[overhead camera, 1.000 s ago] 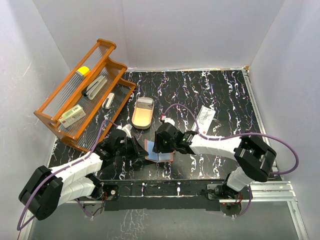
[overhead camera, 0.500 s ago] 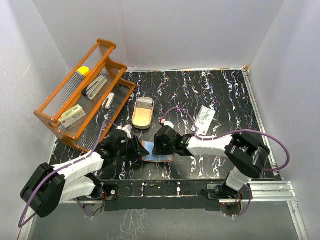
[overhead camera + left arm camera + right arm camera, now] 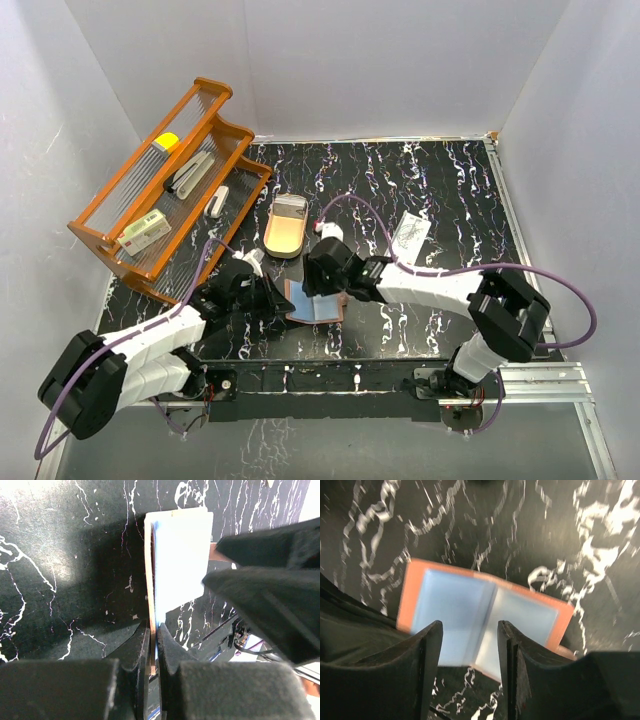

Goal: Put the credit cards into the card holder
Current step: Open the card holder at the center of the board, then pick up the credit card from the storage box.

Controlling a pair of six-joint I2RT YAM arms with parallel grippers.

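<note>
- Since half a second ago the right pincer (image 3: 318, 283) has drawn a little toward the far side of the black, white-veined marble-look bench (image 3: 430, 170), and its cable loop stands higher. The left pincer (image 3: 280, 300) has stayed at the same spot.
- One reddish-brown leather folding card holder (image 3: 325, 310) lies spread open at the near middle of the bench, between the two pincers. It shows two glossy pale-blue inner pockets with a crease between them.
- One thin white rectangular plastic credit card (image 3: 410, 232) with dark print lies flat, well apart to the right. Whether another card sits in the pockets cannot be told.
- One tan oval tray with a metal rim (image 3: 285, 228) stands just beyond the holder, and one large orange wire rack (image 3: 213, 90) stands at far left.
- In the left wrist view, the left pincer (image 3: 154, 630) is clenched on the thin edge of the card holder (image 3: 180, 555).
- In the blurred right wrist view, the right pincer (image 3: 470, 640) is about half open and grips nothing. The card holder (image 3: 485, 605) shows through the gap, and contact cannot be told.
</note>
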